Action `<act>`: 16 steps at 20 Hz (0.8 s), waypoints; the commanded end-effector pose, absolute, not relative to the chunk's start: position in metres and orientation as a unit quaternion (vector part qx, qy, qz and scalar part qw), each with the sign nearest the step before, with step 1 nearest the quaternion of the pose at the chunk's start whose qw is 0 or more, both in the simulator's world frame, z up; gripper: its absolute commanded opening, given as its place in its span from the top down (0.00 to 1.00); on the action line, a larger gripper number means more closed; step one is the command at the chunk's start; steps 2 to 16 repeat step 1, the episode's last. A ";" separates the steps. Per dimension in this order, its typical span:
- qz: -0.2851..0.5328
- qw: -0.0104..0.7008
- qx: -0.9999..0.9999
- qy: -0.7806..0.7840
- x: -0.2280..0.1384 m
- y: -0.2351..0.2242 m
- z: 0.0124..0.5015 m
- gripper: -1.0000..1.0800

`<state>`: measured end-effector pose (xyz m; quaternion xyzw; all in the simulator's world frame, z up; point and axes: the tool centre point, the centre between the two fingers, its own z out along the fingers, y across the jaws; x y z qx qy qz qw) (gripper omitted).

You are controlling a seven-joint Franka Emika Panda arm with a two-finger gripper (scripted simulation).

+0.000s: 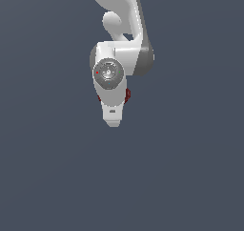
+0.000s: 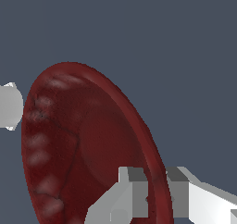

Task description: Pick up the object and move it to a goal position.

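The object (image 2: 88,144) is a dark red, roundish, dish-like thing with a bumpy edge, and it fills much of the wrist view. My gripper (image 2: 155,183) has its two grey fingertips (image 2: 134,181) pressed on either side of the object's rim, so it is shut on it. In the exterior view the white hand of my gripper (image 1: 113,103) covers the object (image 1: 127,94). Only small dark red bits stick out on both sides of the hand. The fingers are hidden there.
The white and grey arm (image 1: 125,20) reaches in from the top of the exterior view. A plain dark blue-grey surface (image 1: 190,168) lies all around. A small white shape (image 2: 9,105) shows beside the object in the wrist view; I cannot tell what it is.
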<state>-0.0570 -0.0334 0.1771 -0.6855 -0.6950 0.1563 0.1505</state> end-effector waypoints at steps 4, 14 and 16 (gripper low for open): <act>0.156 0.150 -0.686 -0.695 -0.056 -0.034 0.177 1.00; 0.156 0.150 -0.686 -0.695 -0.056 -0.034 0.177 1.00; 0.156 0.150 -0.686 -0.695 -0.056 -0.034 0.177 1.00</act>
